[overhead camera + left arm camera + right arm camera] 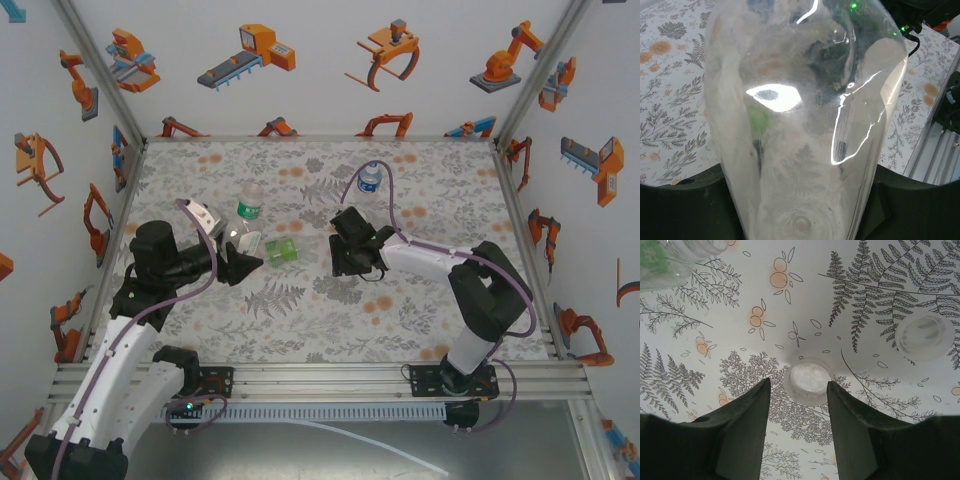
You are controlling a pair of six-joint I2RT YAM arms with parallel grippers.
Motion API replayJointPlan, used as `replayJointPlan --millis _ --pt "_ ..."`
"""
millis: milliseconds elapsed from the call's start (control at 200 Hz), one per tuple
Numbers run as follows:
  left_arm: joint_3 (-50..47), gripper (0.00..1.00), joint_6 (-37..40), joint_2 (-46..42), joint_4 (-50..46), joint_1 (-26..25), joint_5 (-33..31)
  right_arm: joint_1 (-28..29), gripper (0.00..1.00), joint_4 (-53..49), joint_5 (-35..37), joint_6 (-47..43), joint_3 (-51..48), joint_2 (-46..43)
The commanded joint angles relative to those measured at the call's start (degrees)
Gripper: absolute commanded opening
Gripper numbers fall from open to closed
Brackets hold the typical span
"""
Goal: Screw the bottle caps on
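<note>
A: left gripper (252, 259) state?
B: Jaws pinched on a clear bottle (281, 250), which is held up in the air left of centre in the top view. In the left wrist view it is thin, clear, glossy plastic with a smooth wall and a hard glare patch mid-frame. Dark matte fingers (685, 205) hug it at both lower corners.
A: right gripper (799, 385)?
B: Jaws spread. Two dark wedge-shaped fingers come up from the bottom edge. A whitish cap (809, 381) sits in the gap at their tips: round, translucent, frosted. Can't tell if the pads touch it. In the top view this gripper points down at the table just right of centre.
A: Other caps?
B: A second cap (924, 336), same milky round plastic, lies flat at the right of the right wrist frame, well apart from the fingers.
A: Other bottles?
B: The green-and-white-label bottle (250, 205) stands upright just above the left gripper in the top view. The blue-label bottle (372, 180) stands upright, upper centre-right. Both are clear plastic. The green-tinted bottle lies on its side left of centre.
A: Surface?
B: The table cover (300, 310) is matte, printed with grey ferns and orange blossoms.
</note>
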Motion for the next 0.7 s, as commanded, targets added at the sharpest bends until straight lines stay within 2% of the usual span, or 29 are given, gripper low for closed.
replayJointPlan --millis 0,696 --pt "0.25 0.00 1.13 -0.01 -0.07 -0.11 0.41 -0.39 0.48 -1.73 1.54 -0.46 1.77 0.26" --pt "0.37 0.00 1.18 0.45 -0.31 -0.16 0.70 -0.39 0.50 -1.96 1.46 -0.32 1.57 1.81"
